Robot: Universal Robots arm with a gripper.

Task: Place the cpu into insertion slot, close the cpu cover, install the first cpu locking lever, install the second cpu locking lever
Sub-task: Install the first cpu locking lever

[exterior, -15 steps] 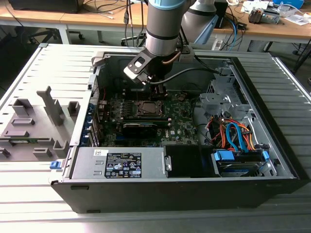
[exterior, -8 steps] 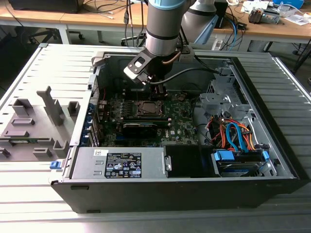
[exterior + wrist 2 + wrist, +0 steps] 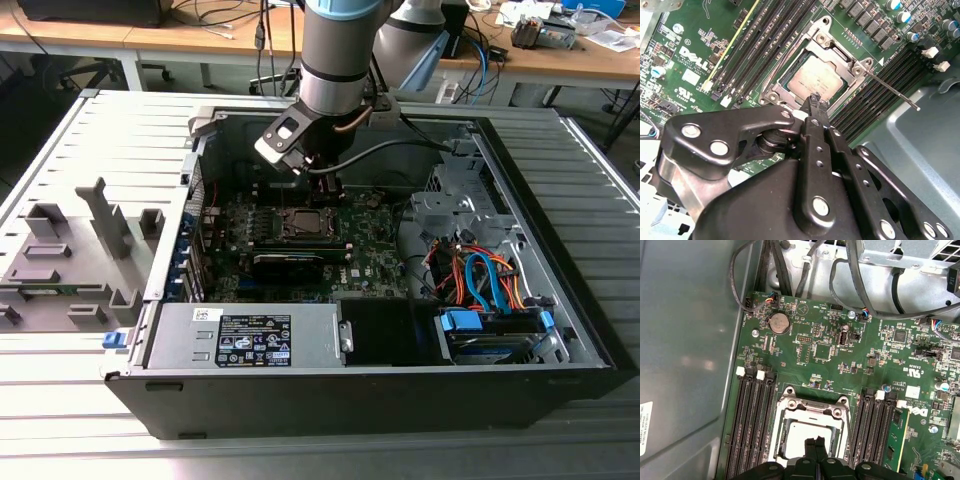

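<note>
The cpu point(image 3: 817, 80) lies flat in the insertion slot point(image 3: 303, 222) on the green board, its silver-grey top showing. The cpu cover point(image 3: 840, 54) rests down around it as a silvery frame, also seen in the first wrist view as the cpu cover point(image 3: 810, 407) around the cpu point(image 3: 805, 432). A thin locking lever point(image 3: 892, 92) sticks out from the socket's corner over the memory slots, its end free. My gripper point(image 3: 815, 101) hangs just above the socket's edge, shut, with nothing between its fingers. It appears again in the first wrist view point(image 3: 815, 444) and the exterior view point(image 3: 322, 195).
Black memory slots point(image 3: 752, 425) flank the socket on both sides. A green memory module point(image 3: 290, 262) lies just in front of the socket, with the power supply point(image 3: 250, 335) nearer still. Coloured cables point(image 3: 480, 275) and a drive cage fill the case's right. A grey fixture point(image 3: 70, 260) stands outside on the left.
</note>
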